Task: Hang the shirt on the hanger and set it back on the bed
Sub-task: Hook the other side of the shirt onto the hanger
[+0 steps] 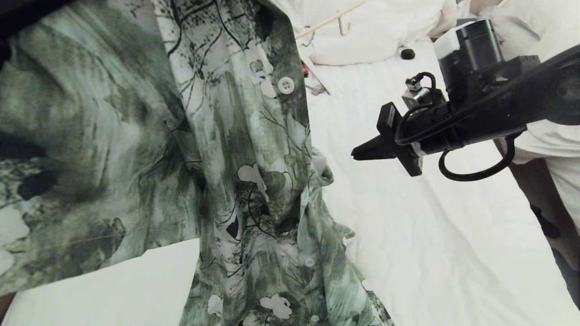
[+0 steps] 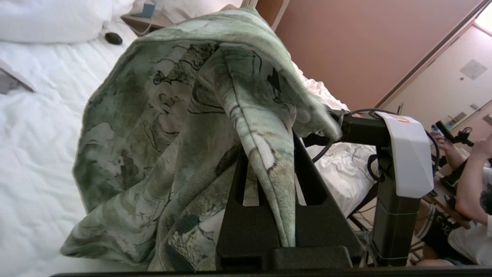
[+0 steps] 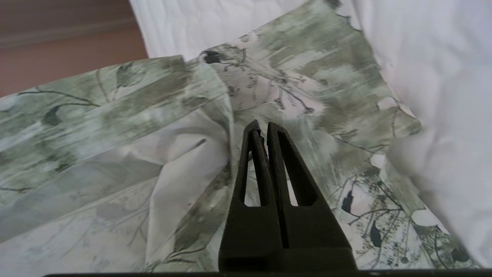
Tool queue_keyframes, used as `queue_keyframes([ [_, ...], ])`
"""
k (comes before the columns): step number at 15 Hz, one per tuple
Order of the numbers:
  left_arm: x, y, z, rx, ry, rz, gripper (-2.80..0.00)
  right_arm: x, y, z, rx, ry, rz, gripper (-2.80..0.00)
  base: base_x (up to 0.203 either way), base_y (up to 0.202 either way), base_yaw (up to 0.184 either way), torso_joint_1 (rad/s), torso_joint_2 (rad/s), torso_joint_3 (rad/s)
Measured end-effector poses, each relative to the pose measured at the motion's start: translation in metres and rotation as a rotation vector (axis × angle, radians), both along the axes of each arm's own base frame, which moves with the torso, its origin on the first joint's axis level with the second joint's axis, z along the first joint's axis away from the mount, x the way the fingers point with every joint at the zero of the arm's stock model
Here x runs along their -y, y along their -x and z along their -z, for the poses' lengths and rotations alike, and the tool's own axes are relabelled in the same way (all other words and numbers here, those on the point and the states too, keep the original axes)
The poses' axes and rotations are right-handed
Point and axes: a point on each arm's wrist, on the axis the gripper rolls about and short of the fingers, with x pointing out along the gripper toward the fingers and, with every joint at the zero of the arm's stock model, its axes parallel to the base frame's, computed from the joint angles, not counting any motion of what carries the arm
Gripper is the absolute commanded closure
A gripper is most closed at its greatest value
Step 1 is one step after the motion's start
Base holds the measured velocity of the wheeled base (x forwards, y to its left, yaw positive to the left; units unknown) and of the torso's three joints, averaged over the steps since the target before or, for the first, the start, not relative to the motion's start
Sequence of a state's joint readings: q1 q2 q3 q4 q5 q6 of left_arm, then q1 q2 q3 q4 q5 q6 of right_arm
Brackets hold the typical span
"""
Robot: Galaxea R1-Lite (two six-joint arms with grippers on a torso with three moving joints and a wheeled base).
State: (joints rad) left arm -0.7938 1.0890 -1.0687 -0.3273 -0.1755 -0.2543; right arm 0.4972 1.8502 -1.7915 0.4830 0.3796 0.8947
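Observation:
The green-and-white shirt (image 1: 253, 181) hangs lifted close before the head camera, its button placket facing me and its lower part trailing onto the bed (image 1: 430, 235). In the left wrist view my left gripper (image 2: 269, 148) is shut on a fold of the shirt (image 2: 161, 127), which drapes over its fingertips; that gripper is outside the head view. My right gripper (image 1: 355, 154) is shut and empty, hovering above the sheet just right of the shirt and pointing at it. Its tips (image 3: 261, 125) stand close before the shirt (image 3: 288, 88). The cream hanger (image 1: 326, 20) lies far back by the pillow.
A white pillow (image 1: 376, 31) and a small black object (image 1: 408, 54) lie at the head of the bed. Papers (image 1: 317, 83) sit beside the shirt. A second bed with a rumpled duvet (image 2: 346, 161) and a seated person (image 2: 465, 181) are to the side.

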Motion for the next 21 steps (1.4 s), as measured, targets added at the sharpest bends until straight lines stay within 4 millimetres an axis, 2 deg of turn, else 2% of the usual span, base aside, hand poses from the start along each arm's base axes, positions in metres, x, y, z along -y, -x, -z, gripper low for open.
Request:
queue_keyframes([
  [1, 0.002, -0.002, 0.002, -0.009, -0.001, 0.002, 0.0, -0.001, -0.001, 0.002, -0.008, 0.005, 0.001, -2.8, 0.0, 0.0, 0.0, 0.0, 0.0, 0.0],
  [8, 0.013, -0.013, 0.005, -0.022, -0.016, 0.007, 0.0, -0.013, -0.01, 0.015, -0.04, 0.0, -0.037, -2.8, 0.0, 0.0, 0.0, 0.0, 0.0, 0.0],
  [14, 0.015, -0.015, 0.002, -0.016, -0.012, 0.007, 0.0, -0.038, -0.013, 0.018, -0.014, -0.024, -0.079, -2.8, 0.0, 0.0, 0.0, 0.0, 0.0, 0.0],
  [18, 0.015, -0.015, -0.001, -0.008, -0.007, 0.006, 0.0, -0.046, -0.019, 0.026, -0.016, -0.016, -0.084, -2.8, 0.0, 0.0, 0.0, 0.0, 0.0, 0.0],
  [19, 0.015, -0.015, -0.001, -0.008, -0.007, 0.006, 0.0, -0.048, -0.022, 0.027, -0.005, -0.022, -0.085, 0.0, 0.0, 0.0, 0.0, 0.0, 0.0, 0.0],
  [21, 0.014, -0.014, -0.002, -0.004, -0.003, 0.006, 0.0, -0.053, -0.025, 0.028, 0.018, -0.035, -0.092, 0.0, 0.0, 0.0, 0.0, 0.0, 0.0, 0.0],
])
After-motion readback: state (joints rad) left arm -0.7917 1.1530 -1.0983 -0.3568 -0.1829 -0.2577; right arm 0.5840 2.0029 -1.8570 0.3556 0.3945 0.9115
